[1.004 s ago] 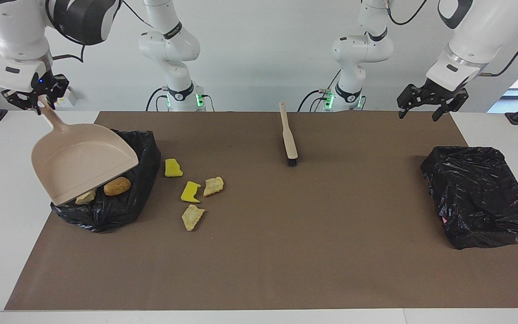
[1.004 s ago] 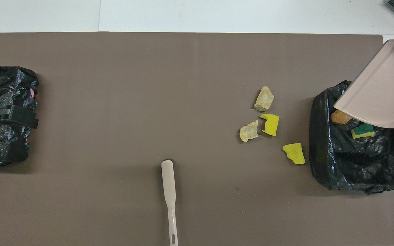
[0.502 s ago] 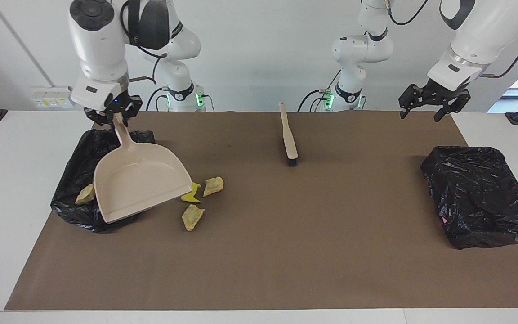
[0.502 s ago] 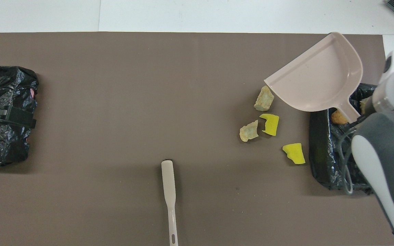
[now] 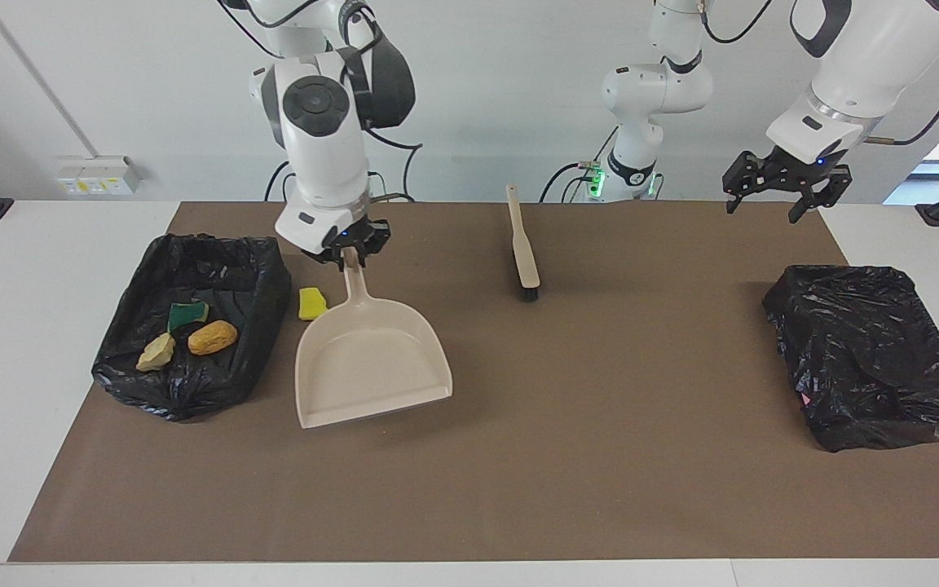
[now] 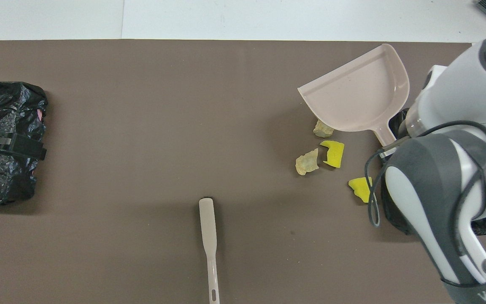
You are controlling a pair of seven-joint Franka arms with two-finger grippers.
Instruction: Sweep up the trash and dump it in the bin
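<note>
Dustpan (image 5: 368, 359), earlier tipped over the bin (image 5: 192, 326), now hangs beside it over loose scraps (image 6: 331, 153), its handle pinched in the right gripper (image 5: 349, 254). Three scraps (image 5: 188, 330) lie in the bin. Left gripper (image 5: 781, 189) waits, spread, over the other bin.

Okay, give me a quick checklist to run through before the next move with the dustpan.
1. Right gripper shut on the dustpan handle: ok.
2. Dustpan emptied: ok, nothing in it.
3. Dumped trash inside the bin: ok, three scraps lie in it.
4. Mat cleared: not ok, four scraps lie beside the bin.
5. Dustpan lip flat on the mat: cannot tell.
6. Left gripper open and free for the brush: ok.
</note>
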